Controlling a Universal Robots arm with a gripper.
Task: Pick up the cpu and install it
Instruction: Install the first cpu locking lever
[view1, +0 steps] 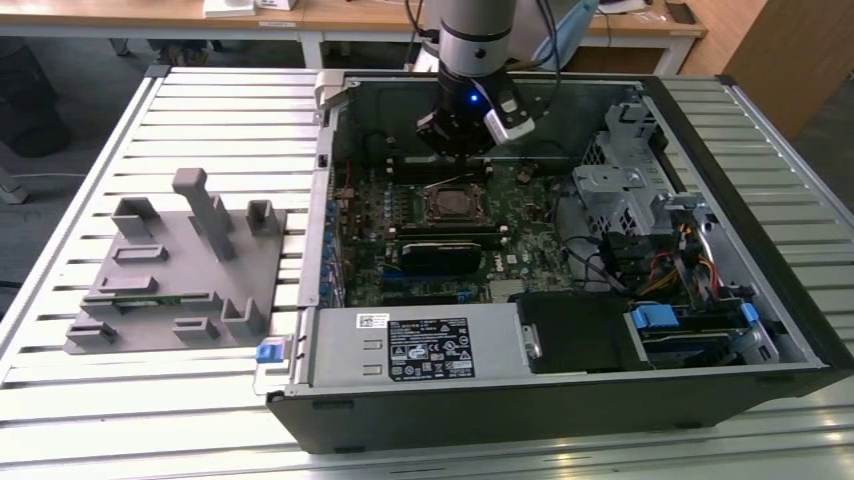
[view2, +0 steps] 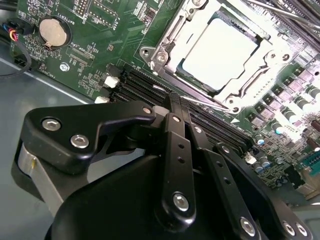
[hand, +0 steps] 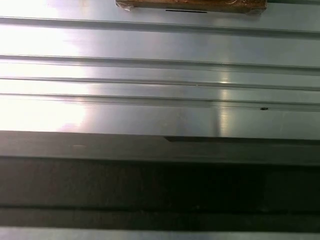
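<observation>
The cpu (view2: 226, 54) is seen already seated in the socket frame (view2: 172, 37) on the motherboard (view1: 461, 235), near the case's far wall. The gripper (view2: 176, 102) is held just beside it with fingers closed and empty; the seating step is judged done, so latching the frame is judged what remains

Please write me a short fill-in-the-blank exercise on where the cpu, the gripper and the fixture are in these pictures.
1. The cpu lies flat inside the square ____ frame on the motherboard.
2. In the exterior view the gripper hangs over the open computer ____.
3. The grey plastic fixture stands on the slatted table, on the exterior view's ____ of the case.
4. A round coin-cell ____ sits on the motherboard.

Missing words: socket; case; left; battery
</observation>
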